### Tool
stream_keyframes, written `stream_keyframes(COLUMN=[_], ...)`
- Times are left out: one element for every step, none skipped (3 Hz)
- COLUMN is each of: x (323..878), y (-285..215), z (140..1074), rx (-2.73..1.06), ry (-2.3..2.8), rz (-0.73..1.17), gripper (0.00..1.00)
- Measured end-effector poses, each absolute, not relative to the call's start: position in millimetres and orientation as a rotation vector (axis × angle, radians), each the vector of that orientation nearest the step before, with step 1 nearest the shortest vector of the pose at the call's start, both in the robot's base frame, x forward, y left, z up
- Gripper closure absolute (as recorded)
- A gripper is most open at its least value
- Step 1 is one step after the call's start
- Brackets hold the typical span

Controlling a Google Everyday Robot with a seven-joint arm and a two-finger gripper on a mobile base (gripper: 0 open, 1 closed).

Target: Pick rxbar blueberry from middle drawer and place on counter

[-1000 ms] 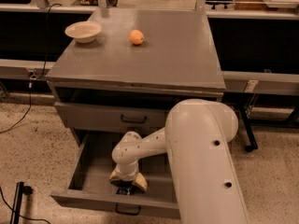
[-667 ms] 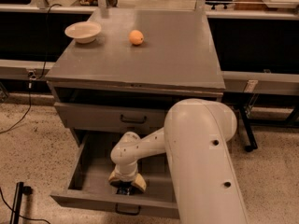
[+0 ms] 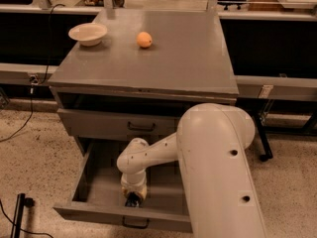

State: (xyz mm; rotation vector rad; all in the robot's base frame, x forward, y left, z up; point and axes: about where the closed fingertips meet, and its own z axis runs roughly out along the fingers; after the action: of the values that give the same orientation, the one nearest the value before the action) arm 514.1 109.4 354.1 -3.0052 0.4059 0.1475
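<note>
The middle drawer (image 3: 99,180) is pulled open at the bottom of the grey cabinet, its dark handle at the front. My gripper (image 3: 132,199) reaches down inside it near the front wall, left of centre, with the white arm bent over the drawer's right half. A small dark shape shows just under the gripper; I cannot tell whether it is the rxbar blueberry, which is otherwise hidden. The counter (image 3: 188,58) is the cabinet's flat grey top.
A white bowl (image 3: 87,33) and a round orange fruit (image 3: 144,39) sit on the counter's back left. A closed grey drawer front (image 3: 119,124) with a handle is above the open drawer. Speckled floor lies around the cabinet, with cables on the left.
</note>
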Motion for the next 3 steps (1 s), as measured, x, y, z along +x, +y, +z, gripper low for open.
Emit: stream_keyframes(x=[514.1,512.3,499.4], y=[109.3,102.9,91.1], z=[355.9,366.2,416.9], rx=[-3.005,-2.91,-2.761], ry=[0.406,0.356,0.212], rz=[0.147,0.083,-0.117], gripper=[1.0,1.0,1.0])
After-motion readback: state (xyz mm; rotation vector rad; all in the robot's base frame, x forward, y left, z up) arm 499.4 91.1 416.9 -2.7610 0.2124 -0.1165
